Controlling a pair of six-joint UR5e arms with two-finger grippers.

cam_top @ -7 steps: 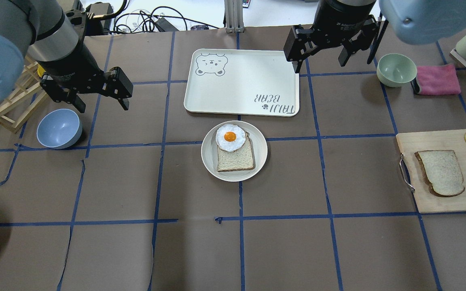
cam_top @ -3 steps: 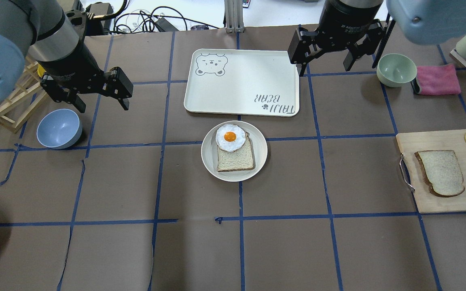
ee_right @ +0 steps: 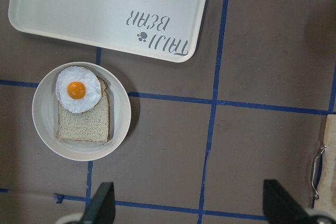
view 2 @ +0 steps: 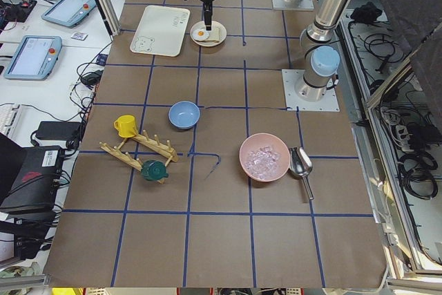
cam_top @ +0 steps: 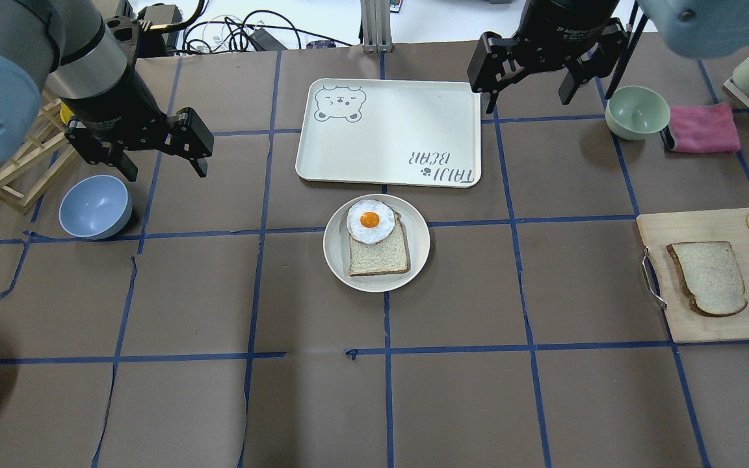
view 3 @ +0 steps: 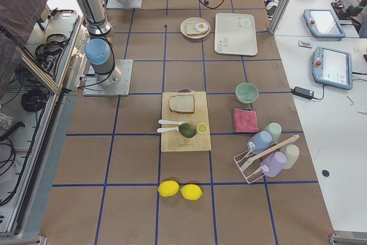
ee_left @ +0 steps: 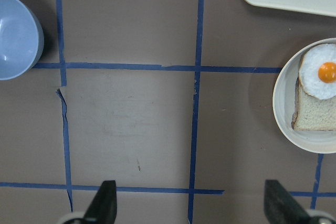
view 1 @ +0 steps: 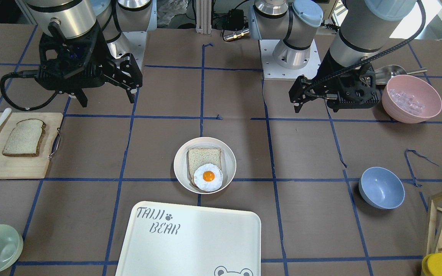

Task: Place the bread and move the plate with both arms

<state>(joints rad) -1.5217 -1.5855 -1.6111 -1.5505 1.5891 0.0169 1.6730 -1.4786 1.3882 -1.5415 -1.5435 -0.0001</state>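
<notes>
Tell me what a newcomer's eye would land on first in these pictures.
The bright fried egg stands out first. It lies on a pale slice in the round plate at the table's centre. Next comes the dark-crusted bread on the wooden cutting board at the robot's right. Above the table, the left gripper and right gripper both hang open, holding nothing.

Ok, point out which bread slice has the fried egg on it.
The paler slice on the plate mid-table carries the fried egg; the dark-crusted slice lies bare on the wooden board.
</notes>
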